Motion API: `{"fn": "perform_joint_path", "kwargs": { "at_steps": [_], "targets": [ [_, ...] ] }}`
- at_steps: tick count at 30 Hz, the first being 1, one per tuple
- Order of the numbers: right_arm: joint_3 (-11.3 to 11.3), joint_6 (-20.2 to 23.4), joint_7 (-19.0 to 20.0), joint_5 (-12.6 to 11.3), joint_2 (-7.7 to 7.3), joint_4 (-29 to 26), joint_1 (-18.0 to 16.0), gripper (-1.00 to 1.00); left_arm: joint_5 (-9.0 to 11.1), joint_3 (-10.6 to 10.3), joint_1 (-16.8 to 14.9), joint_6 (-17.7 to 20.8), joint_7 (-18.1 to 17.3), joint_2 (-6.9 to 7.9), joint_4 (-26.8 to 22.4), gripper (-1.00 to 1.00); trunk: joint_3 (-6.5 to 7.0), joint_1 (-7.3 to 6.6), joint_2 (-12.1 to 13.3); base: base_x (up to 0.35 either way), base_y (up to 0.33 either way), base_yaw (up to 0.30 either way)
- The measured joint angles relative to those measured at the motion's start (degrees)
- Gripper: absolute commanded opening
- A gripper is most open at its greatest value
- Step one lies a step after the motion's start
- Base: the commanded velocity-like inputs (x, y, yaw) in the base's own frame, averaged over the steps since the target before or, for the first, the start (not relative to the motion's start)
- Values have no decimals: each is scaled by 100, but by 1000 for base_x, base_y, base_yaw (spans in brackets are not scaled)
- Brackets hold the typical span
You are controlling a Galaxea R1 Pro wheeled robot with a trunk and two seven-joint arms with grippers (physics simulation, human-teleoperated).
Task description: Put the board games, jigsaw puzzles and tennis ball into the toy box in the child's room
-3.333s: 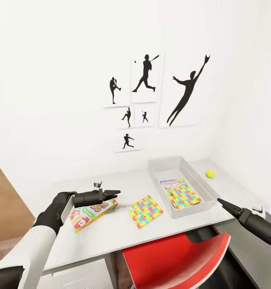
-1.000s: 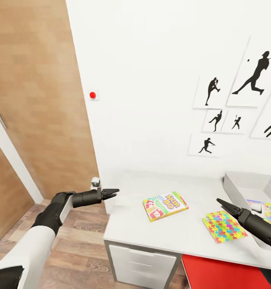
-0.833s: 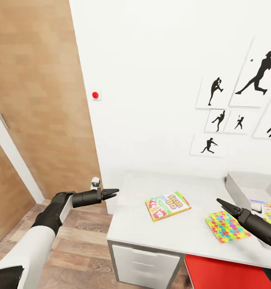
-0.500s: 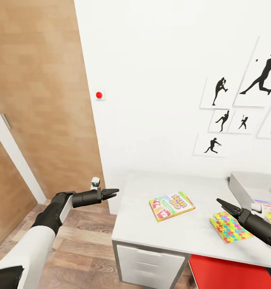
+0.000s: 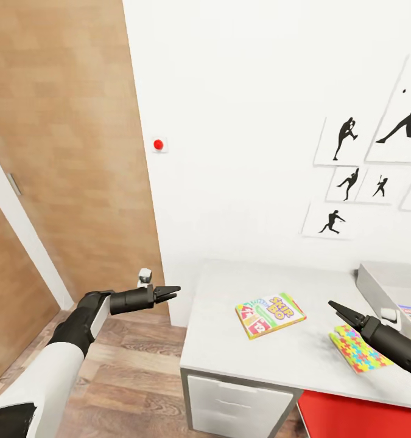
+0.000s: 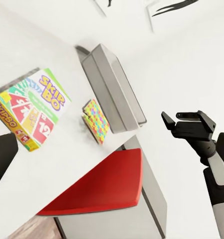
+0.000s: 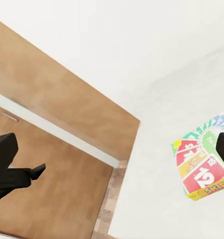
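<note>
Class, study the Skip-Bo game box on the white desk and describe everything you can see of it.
The Skip-Bo game box is a thin, flat rectangular box, cardboard by the look of it, printed in red, green and yellow with purple and yellow "SKIP BO" lettering and a fan of numbered cards; a red one reads 12. It lies closed and face up, flat on the white table, turned askew to the front edge. Nothing rests on it, and neither gripper touches it. A jigsaw puzzle lies apart from it, nearer the toy box.

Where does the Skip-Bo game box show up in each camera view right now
Head view: Skip-Bo box lies flat on the white table, lower centre-right.
Left wrist view: at the picture's left edge.
Right wrist view: at the right edge.
Shared landmark: the white tabletop under it.
</note>
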Motion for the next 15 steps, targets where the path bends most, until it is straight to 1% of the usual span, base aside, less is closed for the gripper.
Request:
{"fn": "perform_joint_path", "kwargs": {
  "at_steps": [7,11,15],
  "targets": [
    [0,0,-4,4,3,1,0,100,-2,1,0,0,-1,3,0,100,0,0,0,97,112,0],
    [0,0,-10,7,4,0,0,100,0,4,0,0,0,5,0,100,0,0,0,26,46,0],
    [0,0,-19,10,2,1,0,100,-3,8,0,0,-1,5,0,100,0,0,0,6,131,0]
  ]
}}
